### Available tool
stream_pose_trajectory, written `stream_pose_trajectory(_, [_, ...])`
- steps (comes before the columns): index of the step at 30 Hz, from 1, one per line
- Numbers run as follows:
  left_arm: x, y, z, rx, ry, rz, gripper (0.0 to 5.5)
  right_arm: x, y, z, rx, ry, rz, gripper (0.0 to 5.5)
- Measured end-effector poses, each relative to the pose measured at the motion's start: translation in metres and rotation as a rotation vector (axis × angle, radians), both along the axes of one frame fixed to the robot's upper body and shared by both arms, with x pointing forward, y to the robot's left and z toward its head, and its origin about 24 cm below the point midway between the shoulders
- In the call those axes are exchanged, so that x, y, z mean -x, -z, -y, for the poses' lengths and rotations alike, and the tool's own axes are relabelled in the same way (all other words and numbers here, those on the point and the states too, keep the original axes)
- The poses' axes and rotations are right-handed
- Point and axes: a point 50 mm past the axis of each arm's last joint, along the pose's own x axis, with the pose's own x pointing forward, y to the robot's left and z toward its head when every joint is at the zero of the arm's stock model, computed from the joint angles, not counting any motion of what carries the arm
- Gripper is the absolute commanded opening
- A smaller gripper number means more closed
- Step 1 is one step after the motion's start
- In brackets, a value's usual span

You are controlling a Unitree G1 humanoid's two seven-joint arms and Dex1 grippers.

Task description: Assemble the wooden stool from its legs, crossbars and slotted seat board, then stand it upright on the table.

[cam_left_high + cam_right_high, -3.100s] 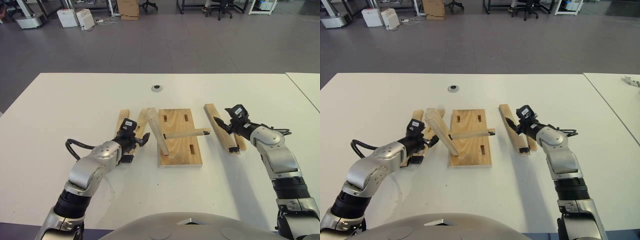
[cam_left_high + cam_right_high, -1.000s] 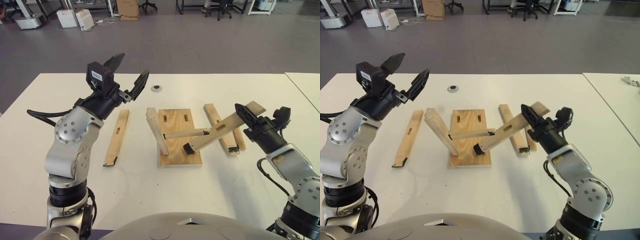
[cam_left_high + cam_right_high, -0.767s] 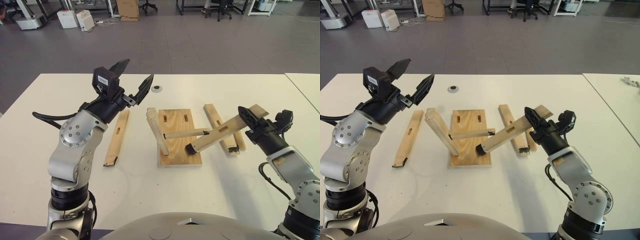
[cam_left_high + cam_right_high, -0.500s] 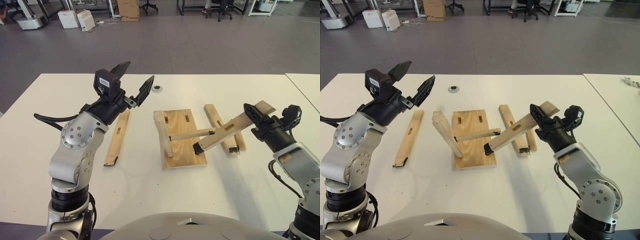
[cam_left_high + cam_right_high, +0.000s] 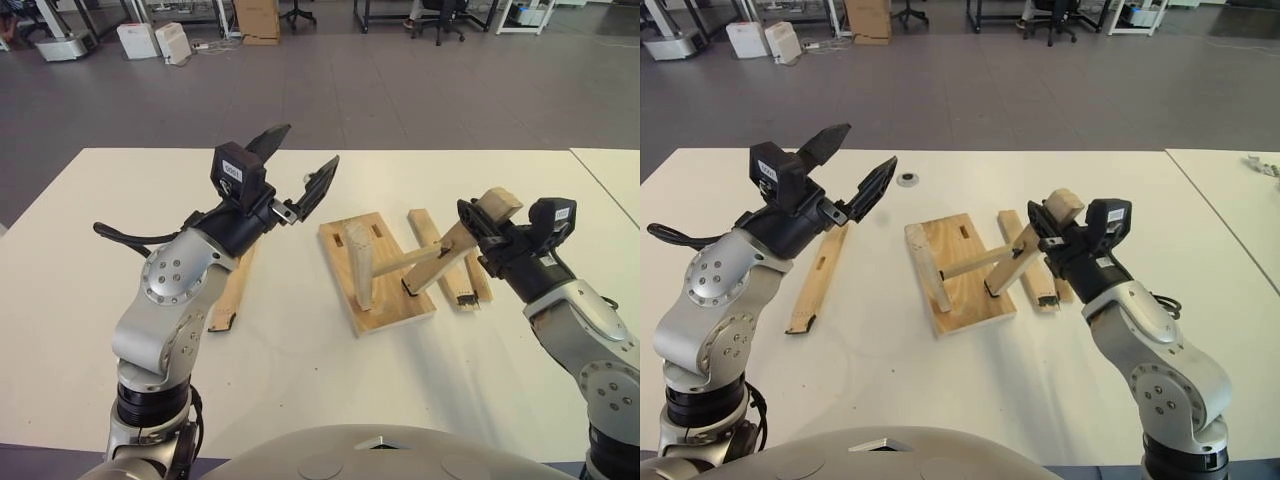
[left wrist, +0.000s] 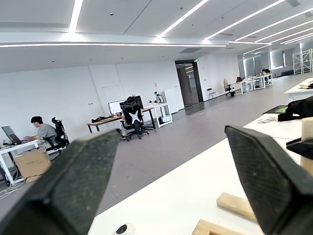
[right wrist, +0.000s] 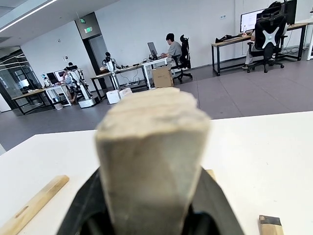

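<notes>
Seat board (image 5: 395,297) lies mid-tabletop with one leg (image 5: 358,262) socketed upright. My right gripper (image 5: 480,228) clamps another leg (image 5: 445,258) against the crossbar (image 5: 400,258). My left gripper (image 5: 300,165) hangs open high above the table, just left of the seat board. Next, I judge: press the clamped leg into its slot.

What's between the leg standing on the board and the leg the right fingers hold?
A crossbar runs between the standing leg and the held leg, as both eye views show.
</notes>
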Motion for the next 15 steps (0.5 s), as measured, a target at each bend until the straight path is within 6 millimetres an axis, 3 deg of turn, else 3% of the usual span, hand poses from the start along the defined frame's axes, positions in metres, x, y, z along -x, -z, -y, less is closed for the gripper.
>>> stream_pose_trajectory(2, [0.002, 0.001, 0.005, 0.001, 0.020, -0.008, 3.93, -0.001, 0.001, -0.002, 0.018, -0.007, 0.009, 1.01])
stream_pose_trajectory(3, [0.004, 0.000, 0.009, 0.006, 0.042, -0.007, 3.93, -0.002, 0.000, -0.004, 0.034, -0.013, 0.015, 1.42])
stream_pose_trajectory(5, [0.009, -0.002, 0.016, 0.031, 0.071, -0.004, 3.93, -0.003, 0.005, -0.006, 0.123, -0.017, -0.011, 1.74])
stream_pose_trajectory(6, [0.011, -0.003, 0.017, 0.038, 0.078, 0.002, 3.93, 0.000, 0.020, -0.008, 0.149, -0.035, -0.095, 1.94])
stream_pose_trajectory(11, [0.013, -0.003, 0.017, 0.053, 0.064, -0.009, 3.93, 0.003, 0.022, -0.012, 0.166, -0.103, -0.088, 2.87])
stream_pose_trajectory(15, [0.015, 0.002, 0.026, 0.033, 0.101, -0.028, 3.93, 0.006, 0.020, -0.016, 0.153, -0.165, -0.065, 2.87])
